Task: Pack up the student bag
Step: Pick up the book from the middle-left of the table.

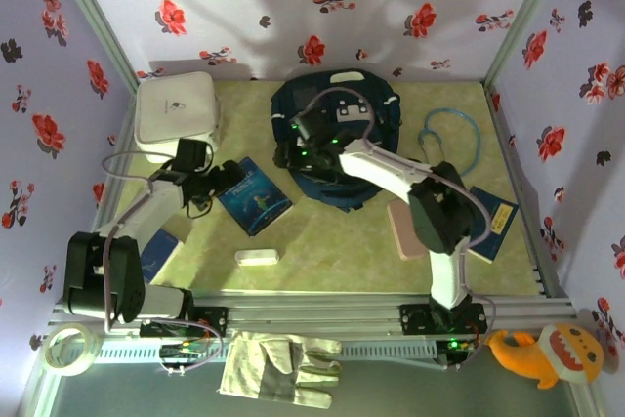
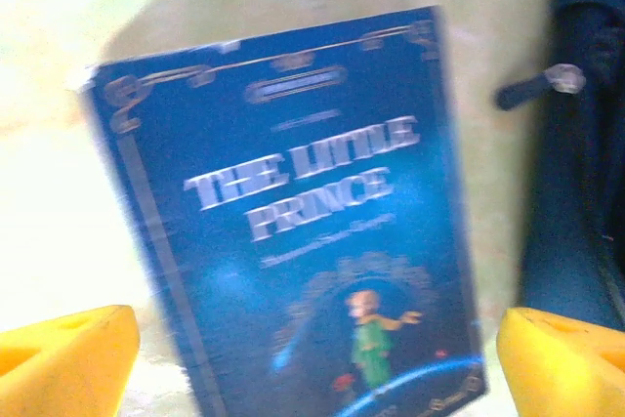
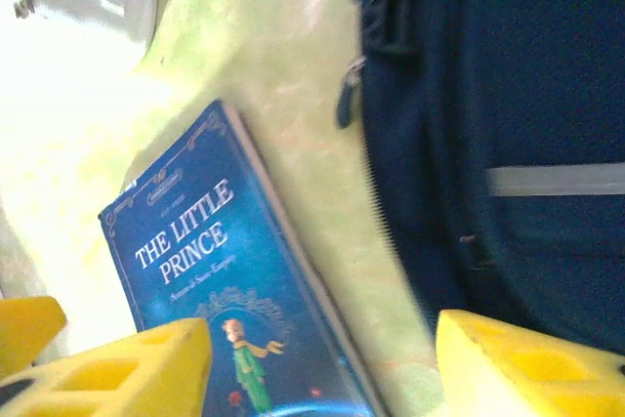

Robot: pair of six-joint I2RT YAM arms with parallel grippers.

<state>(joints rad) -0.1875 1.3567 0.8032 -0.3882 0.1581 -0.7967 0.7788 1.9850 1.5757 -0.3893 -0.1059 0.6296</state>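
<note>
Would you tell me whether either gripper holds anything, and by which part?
Nothing is held: left gripper open over the book, right gripper open too.

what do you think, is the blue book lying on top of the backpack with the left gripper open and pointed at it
Not on top. The top view shows the blue book lying flat on the table beside the backpack. The rest holds: the left gripper is open and pointed at it.

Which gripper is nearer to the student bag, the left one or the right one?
Right. The right gripper hangs beside the student bag's left edge; the left gripper is farther left, over the blue book.
</note>
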